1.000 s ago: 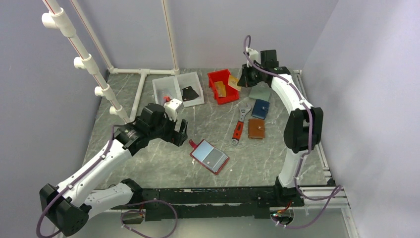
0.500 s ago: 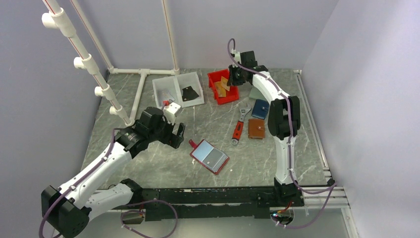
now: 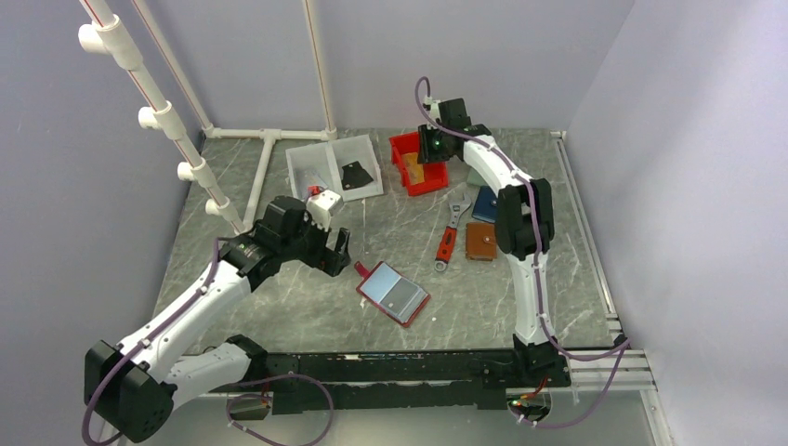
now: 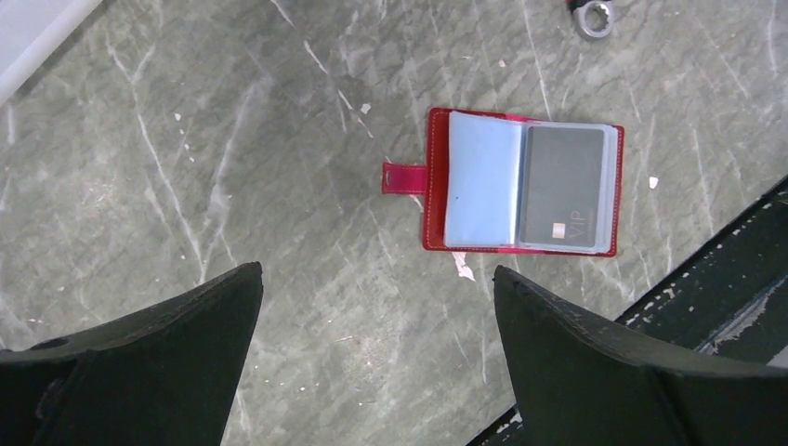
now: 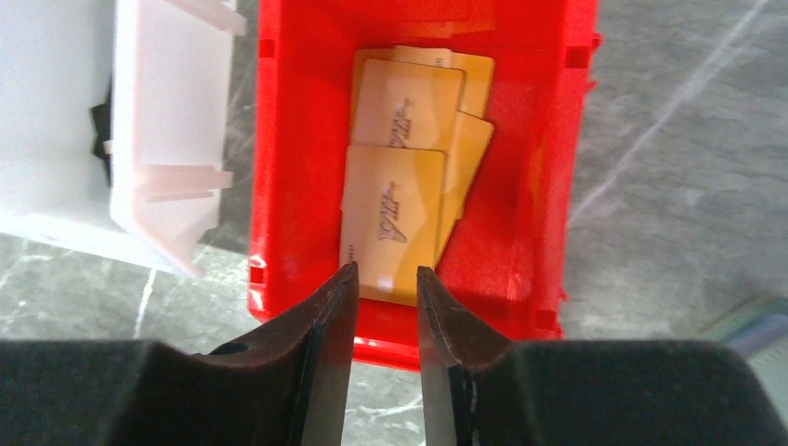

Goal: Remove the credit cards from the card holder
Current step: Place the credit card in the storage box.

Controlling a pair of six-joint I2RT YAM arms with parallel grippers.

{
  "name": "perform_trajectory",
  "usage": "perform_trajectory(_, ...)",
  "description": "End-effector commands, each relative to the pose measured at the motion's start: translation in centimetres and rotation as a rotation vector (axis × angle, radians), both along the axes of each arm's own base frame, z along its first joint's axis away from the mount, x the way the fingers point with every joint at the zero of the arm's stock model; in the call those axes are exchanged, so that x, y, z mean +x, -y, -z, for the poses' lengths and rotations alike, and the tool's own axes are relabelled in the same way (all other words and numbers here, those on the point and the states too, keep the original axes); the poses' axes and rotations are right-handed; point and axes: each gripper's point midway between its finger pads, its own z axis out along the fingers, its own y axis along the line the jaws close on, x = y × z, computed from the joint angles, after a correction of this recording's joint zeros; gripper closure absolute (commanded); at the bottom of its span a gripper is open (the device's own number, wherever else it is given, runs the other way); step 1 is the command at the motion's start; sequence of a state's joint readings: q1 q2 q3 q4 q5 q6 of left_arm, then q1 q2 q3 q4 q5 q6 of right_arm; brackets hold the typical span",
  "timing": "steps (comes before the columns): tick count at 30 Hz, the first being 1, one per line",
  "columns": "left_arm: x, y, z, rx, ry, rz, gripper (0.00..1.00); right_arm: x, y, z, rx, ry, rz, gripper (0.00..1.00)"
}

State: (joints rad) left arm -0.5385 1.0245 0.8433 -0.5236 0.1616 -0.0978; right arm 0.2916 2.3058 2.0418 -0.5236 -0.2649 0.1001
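The red card holder (image 3: 393, 293) lies open on the table, its pale blue-grey inside up and its strap tab at the left. In the left wrist view (image 4: 520, 181) a dark grey card (image 4: 560, 186) sits in its right pocket. My left gripper (image 3: 336, 251) is open wide and empty, above bare table to the left of the holder (image 4: 376, 269). My right gripper (image 3: 429, 149) hovers over the red bin (image 5: 279, 139), its jaws a narrow gap apart with nothing between them (image 5: 386, 269). Several tan-orange credit cards (image 5: 395, 214) lie stacked in that bin.
Two white bins (image 3: 334, 167) stand left of the red bin (image 3: 406, 144). A wrench with a red handle (image 3: 448, 237), a blue wallet (image 3: 488, 203) and a brown wallet (image 3: 480, 241) lie right of centre. White pipes stand at the back left.
My right arm swung left from beside the red bin to above it. The tan card it carried is no longer in its jaws. The left arm barely moved.
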Motion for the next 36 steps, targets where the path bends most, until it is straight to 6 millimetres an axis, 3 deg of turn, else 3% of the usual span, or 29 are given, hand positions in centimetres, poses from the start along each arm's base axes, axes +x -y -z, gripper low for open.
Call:
perform_trajectory(1,-0.1,1.5,-1.8,-0.123,0.025,0.024,0.01,0.5,2.0,-7.1,-0.07,0.178,0.053,0.67)
perform_trajectory(3,-0.6,2.4,-2.4,-0.203,0.005,0.027,0.01,-0.7,2.5,-9.5,-0.085,0.223,0.048,0.67)
perform_trajectory(4,-1.1,3.1,-2.7,-0.254,-0.016,0.044,0.01,-1.7,2.7,-9.7,-0.101,0.225,0.022,0.65)
perform_trajectory(6,-1.7,4.1,-3.0,-0.345,-0.062,0.034,0.01,-4.7,2.3,-11.1,-0.111,0.241,-0.109,0.55)
perform_trajectory(11,-3.3,5.2,-2.6,-0.535,-0.161,-0.017,0.01,-16.0,1.5,-11.8,-0.085,0.237,-0.584,0.36)
perform_trajectory(14,-3.8,5.0,-2.4,-0.58,-0.174,-0.048,0.01,-21.0,3.3,-12.1,-0.087,0.286,-0.688,0.29)
perform_trajectory(17,-4.1,5.1,-2.2,-0.585,-0.203,-0.05,0.01,-23.9,6.1,-12.8,-0.047,0.339,-0.682,0.21)
perform_trajectory(23,-4.1,6.2,-1.9,-0.553,-0.307,-0.012,0.01,-27.6,8.7,-12.8,0.08,0.377,-0.682,0.03)
perform_trajectory(29,-4.2,6.3,-0.8,-0.509,-0.365,-0.003,0.01,-27.5,12.4,-12.7,0.106,0.417,-0.545,0.01)
perform_trajectory(36,-4.1,6.2,-0.4,-0.511,-0.358,-0.016,0.01,-27.0,14.7,-12.4,0.144,0.382,-0.392,0.01)
